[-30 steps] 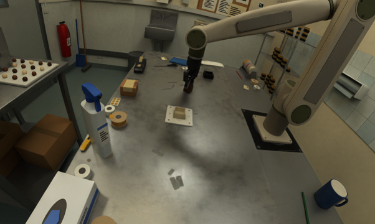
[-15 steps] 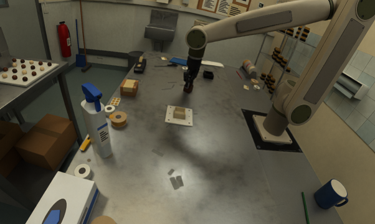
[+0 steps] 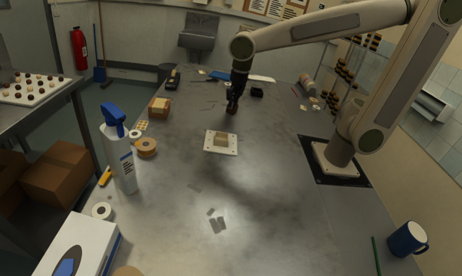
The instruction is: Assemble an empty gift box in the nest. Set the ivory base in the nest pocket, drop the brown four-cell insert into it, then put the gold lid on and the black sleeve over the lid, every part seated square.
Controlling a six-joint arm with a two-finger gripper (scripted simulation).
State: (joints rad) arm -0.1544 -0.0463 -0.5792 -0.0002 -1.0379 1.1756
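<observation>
The brown four-cell insert (image 3: pixel 231 109) sits on the table beyond the nest, and my gripper (image 3: pixel 232 105) is closed on it from above. The white nest plate (image 3: pixel 220 142) lies nearer the middle of the table, with the ivory base (image 3: pixel 220 138) standing in its pocket. The black sleeve (image 3: pixel 256 92) rests on the table to the right of my gripper, further back. A gold-topped box part in a brown surround (image 3: pixel 159 107), possibly the gold lid, sits to the left of my gripper.
The white carton (image 3: pixel 77 249) fills the near left corner. A spray bottle (image 3: pixel 118 151), tape rolls (image 3: pixel 145 147) and a small roll (image 3: pixel 101 210) line the left edge. A blue mug (image 3: pixel 407 238) and green pencil lie near right; the arm's base (image 3: pixel 340 157) stands at the right.
</observation>
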